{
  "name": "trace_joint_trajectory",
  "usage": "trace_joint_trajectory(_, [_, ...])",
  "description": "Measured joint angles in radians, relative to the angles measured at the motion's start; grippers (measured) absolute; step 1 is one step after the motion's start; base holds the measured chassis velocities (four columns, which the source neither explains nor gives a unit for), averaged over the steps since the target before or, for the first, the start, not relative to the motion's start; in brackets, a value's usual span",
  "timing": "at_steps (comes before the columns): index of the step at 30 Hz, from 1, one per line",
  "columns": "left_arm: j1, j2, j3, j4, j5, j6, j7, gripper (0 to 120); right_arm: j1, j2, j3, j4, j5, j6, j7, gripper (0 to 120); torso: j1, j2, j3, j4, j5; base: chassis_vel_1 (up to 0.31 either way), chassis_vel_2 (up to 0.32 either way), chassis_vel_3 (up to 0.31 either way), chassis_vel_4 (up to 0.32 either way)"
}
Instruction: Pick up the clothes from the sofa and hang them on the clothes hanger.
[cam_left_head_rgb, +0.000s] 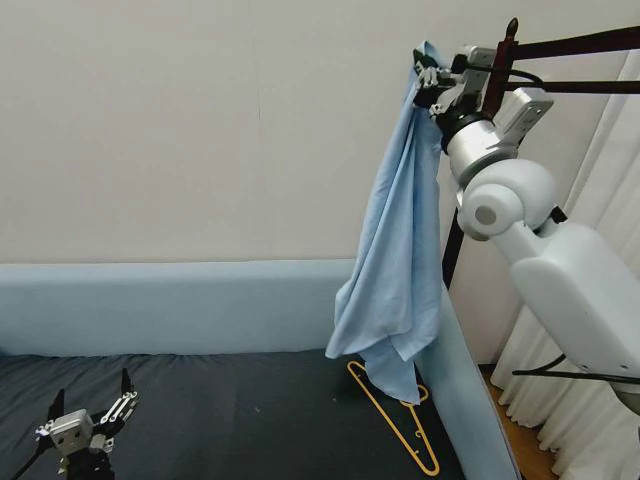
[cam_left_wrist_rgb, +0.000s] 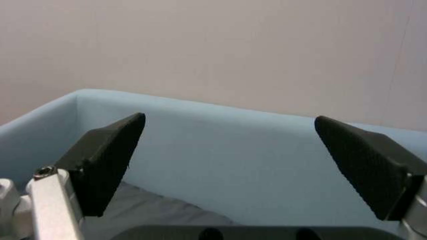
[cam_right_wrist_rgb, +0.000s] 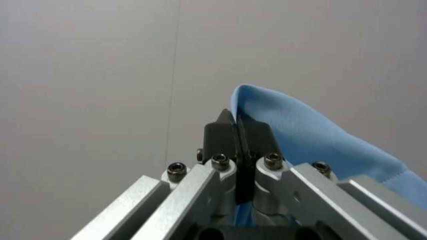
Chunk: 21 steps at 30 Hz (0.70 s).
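Right end effector (cam_left_head_rgb: 430, 80) is clamped on the light blue garment (cam_left_head_rgb: 395, 240), upper right by the wooden rack (cam_left_head_rgb: 570, 45). Thin edge grip, might slip onto the sofa (cam_left_head_rgb: 200, 300). Left end effector (cam_left_head_rgb: 92, 412), lower left, fingers apart.

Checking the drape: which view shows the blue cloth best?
Head view: the blue cloth hangs full length from the right gripper. The right wrist view catches one pinched fold; the left wrist view faces the sofa.

A light blue cloth (cam_left_head_rgb: 400, 250) hangs from the right gripper (cam_left_head_rgb: 428, 80) beside a dark wooden rack (cam_left_head_rgb: 560, 45). Under it, a yellow wire hanger (cam_left_head_rgb: 400, 420) lies on the dark sofa cushion (cam_left_head_rgb: 250, 410).
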<state>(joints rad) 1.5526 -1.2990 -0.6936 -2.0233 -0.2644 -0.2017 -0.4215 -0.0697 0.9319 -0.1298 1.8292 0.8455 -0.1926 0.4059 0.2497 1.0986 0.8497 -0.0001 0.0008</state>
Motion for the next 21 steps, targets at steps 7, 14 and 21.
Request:
trace_joint_trajectory(7, [0.010,0.012,-0.033,-0.007,-0.013,-0.001,-0.001,100,-0.496,0.071,-0.038,0.028,-0.343,-0.043,0.017,0,0.000,0.000,0.000,-0.0001,0.0010,0.000,0.000,0.000,0.000])
trace_joint_trajectory(14, [0.010,0.011,-0.042,0.010,-0.018,-0.003,-0.002,100,-0.832,0.130,-0.092,-0.005,-0.501,-0.096,0.098,0,0.000,0.000,0.000,-0.0004,0.0003,0.000,0.000,0.000,0.000])
trace_joint_trajectory(21, [-0.001,-0.004,-0.015,0.015,0.002,-0.004,-0.002,100,-0.954,0.183,-0.227,0.022,-0.232,-0.171,0.162,0,0.000,0.000,0.000,-0.0001,0.0000,0.000,0.000,0.000,0.000])
